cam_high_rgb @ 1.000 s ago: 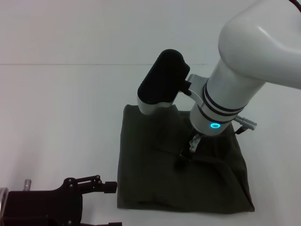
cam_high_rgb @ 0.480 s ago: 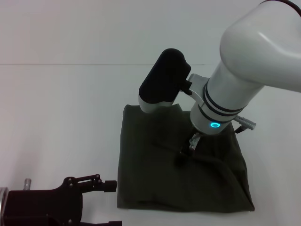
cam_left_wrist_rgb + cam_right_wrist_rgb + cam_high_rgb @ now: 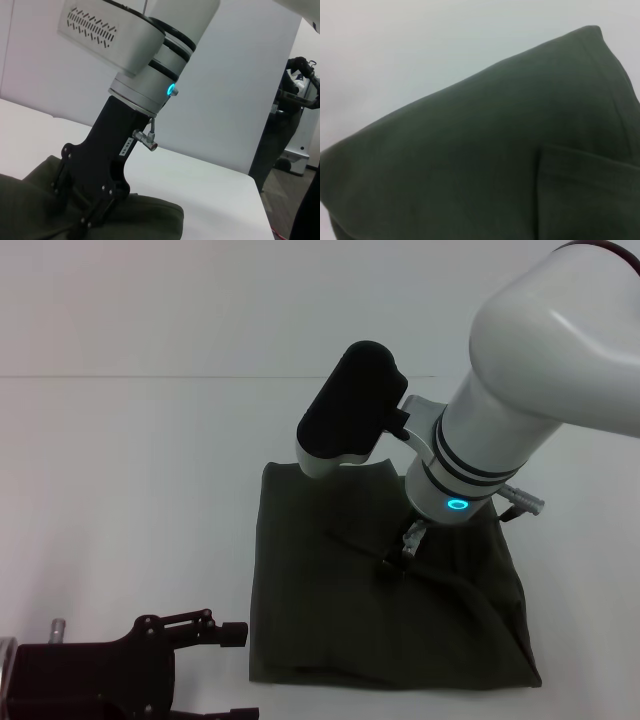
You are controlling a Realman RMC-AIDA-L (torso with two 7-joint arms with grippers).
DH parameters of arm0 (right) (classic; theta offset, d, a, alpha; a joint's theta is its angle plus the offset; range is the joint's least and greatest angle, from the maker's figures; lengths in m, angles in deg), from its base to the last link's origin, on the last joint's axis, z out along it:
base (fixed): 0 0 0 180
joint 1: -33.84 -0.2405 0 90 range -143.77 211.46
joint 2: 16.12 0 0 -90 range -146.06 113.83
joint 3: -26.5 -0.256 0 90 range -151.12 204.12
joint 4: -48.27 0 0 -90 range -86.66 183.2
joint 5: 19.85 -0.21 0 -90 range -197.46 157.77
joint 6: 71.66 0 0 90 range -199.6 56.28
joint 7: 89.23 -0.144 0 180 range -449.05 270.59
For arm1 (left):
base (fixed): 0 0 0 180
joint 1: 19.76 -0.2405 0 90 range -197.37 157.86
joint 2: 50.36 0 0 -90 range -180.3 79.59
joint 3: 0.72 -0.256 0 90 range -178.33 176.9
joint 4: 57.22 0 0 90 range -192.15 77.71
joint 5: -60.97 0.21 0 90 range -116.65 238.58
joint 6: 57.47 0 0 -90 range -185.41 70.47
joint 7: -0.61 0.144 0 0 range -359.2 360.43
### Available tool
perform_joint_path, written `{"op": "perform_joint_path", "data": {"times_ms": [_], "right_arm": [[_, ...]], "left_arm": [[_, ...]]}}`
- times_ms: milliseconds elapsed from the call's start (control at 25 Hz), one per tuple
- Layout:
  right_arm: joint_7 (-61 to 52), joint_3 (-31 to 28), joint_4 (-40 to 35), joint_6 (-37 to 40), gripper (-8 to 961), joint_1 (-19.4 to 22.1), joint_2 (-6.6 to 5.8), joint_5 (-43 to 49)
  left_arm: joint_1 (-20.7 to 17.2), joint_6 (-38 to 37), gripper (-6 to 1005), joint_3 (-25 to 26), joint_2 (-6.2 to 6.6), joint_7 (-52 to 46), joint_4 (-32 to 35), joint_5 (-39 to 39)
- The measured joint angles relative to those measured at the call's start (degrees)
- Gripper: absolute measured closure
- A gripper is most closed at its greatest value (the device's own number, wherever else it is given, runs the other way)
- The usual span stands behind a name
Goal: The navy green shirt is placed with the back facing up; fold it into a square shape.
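A plain white worktop [image 3: 130, 490] is lying beneath a pale wall [image 3: 200, 300]. In the left wrist view, a dark figure [image 3: 295, 115] is standing far off beside a white wheeled base [image 3: 297, 159].

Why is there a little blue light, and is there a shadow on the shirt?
Head view: the blue ring glows on the right arm's wrist, above the shirt; a dark shadow lies under the right gripper. Left wrist view: the same light shows turquoise. Right wrist view: only soft, even light on the fabric, no glare.
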State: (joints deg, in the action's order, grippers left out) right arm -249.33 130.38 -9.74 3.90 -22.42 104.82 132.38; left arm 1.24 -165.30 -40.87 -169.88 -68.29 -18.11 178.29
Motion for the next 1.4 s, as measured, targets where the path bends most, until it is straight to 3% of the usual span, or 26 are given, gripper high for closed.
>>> {"op": "perform_joint_path", "data": {"times_ms": [120, 440, 1400], "right_arm": [[0.0, -0.2, 0.0, 0.2, 456, 0.0, 0.0, -0.1], [0.1, -0.3, 0.0, 0.3, 662, 0.5, 0.0, -0.1], [0.3, 0.1, 0.3, 0.8, 863, 1.4, -0.05, -0.4]], "left_arm": [[0.0, 0.0, 106, 0.0, 0.0, 0.0, 0.0, 0.0], [0.1, 0.0, 106, 0.0, 0.0, -0.1, 0.0, -0.2], [0.5, 0.0, 106, 0.1, 0.0, -0.4, 0.0, -0.2]]}}
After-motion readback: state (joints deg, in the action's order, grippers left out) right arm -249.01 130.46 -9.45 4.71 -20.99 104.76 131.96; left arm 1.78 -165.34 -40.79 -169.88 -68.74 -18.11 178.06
